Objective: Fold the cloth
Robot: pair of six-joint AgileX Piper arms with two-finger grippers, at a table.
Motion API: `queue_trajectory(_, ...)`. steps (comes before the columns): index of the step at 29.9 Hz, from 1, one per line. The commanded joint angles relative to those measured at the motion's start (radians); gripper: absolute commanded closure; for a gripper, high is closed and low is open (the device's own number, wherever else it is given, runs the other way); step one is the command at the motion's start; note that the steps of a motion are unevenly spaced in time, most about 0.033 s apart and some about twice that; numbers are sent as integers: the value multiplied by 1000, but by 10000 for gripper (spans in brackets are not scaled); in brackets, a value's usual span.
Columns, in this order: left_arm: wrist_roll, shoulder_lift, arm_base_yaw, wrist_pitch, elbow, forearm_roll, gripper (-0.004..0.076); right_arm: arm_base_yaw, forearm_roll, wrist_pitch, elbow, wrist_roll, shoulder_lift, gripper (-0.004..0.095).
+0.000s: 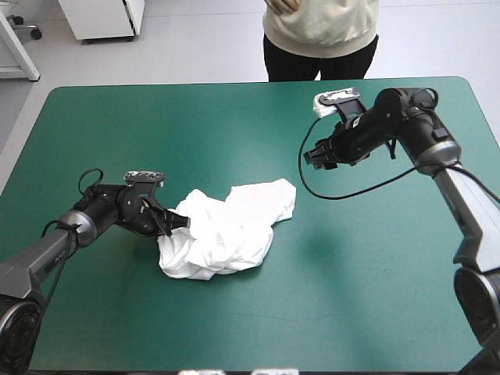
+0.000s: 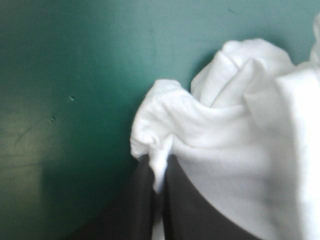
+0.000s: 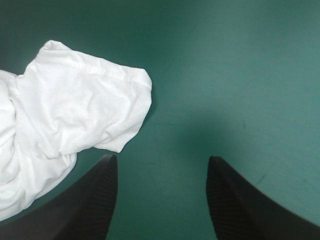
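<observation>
Left gripper (image 1: 176,222), on a low outstretched arm at lower left of the high view, has its fingers pressed together on a fold of the T-shirt (image 1: 226,230). The T-shirt is a crumpled heap at lower centre of the teal-green cover (image 1: 156,125). Right gripper (image 1: 316,156), at upper right, has its fingers spread and is well apart from the heap.

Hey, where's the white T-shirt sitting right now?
In the high view the T-shirt lies crumpled on the teal-green cover, just left of centre, its left end pinched in the left claw; the open right claw is apart, toward the far right.
</observation>
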Motion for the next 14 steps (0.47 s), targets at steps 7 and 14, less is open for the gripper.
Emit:
queue_trajectory(7,0,11,-5,26,3,-15,733,58,50,-68,-25,-45,154,403)
queue_trajectory(14,0,11,-5,31,3,-17,733,72,121,-123,-27,-81,237,403)
